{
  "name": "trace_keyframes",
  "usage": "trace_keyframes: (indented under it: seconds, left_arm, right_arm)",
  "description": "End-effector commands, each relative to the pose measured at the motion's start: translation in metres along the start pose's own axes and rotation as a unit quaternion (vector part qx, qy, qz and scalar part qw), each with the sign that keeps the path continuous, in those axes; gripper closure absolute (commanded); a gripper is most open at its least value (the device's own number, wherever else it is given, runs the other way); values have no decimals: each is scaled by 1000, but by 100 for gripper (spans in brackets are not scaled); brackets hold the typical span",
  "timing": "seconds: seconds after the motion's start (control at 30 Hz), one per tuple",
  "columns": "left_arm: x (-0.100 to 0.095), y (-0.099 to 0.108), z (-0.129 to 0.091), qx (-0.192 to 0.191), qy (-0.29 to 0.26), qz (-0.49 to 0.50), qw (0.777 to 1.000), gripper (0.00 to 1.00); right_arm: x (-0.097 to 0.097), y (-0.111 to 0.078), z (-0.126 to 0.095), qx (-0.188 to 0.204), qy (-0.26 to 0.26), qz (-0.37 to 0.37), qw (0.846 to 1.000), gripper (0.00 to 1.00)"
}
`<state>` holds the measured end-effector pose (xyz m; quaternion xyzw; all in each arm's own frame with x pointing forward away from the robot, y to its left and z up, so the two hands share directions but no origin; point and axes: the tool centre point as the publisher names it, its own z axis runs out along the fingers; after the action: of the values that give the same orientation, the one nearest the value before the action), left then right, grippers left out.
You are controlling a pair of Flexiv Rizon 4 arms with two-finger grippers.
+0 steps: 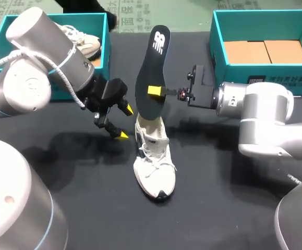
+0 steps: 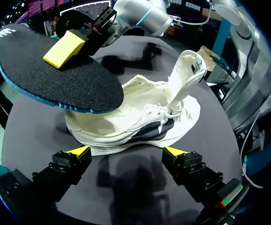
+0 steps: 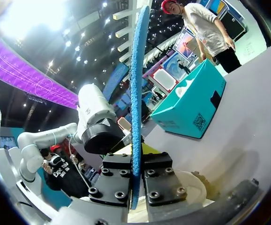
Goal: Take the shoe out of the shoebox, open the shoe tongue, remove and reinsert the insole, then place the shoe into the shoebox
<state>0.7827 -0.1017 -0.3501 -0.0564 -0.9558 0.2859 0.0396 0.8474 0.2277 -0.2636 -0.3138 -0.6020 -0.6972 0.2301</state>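
Tabletop (image 1: 218, 177), right end effector (image 1: 155, 91) around insole (image 1: 157, 60)

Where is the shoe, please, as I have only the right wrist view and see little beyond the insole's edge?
Observer: The shoe stands upright on the table, its heel end under the lower end of the insole that the right gripper holds.
Operator: Thank you. Is the tongue open?
Observer: Yes, the tongue is pulled up and away from the opening.
Operator: And what is the left gripper doing?
Observer: The left gripper is open and empty, facing the shoe's side without touching it.
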Motion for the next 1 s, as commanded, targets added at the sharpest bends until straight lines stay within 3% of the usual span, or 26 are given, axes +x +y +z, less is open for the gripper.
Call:
trace_keyframes:
  seconds: [0.03,0.37,1.0]
  left_arm:
    - [0,0,0,-1,0,0,1000,0]
    - [0,0,0,-1,0,0,1000,0]
    - [0,0,0,-1,0,0,1000,0]
  right_arm:
    - [-10,-2,0,-7,10,-9,1000,100]
    - [-18,-8,0,-20,56,-24,998,100]
    - [-28,-18,2,-24,72,-67,995,100]
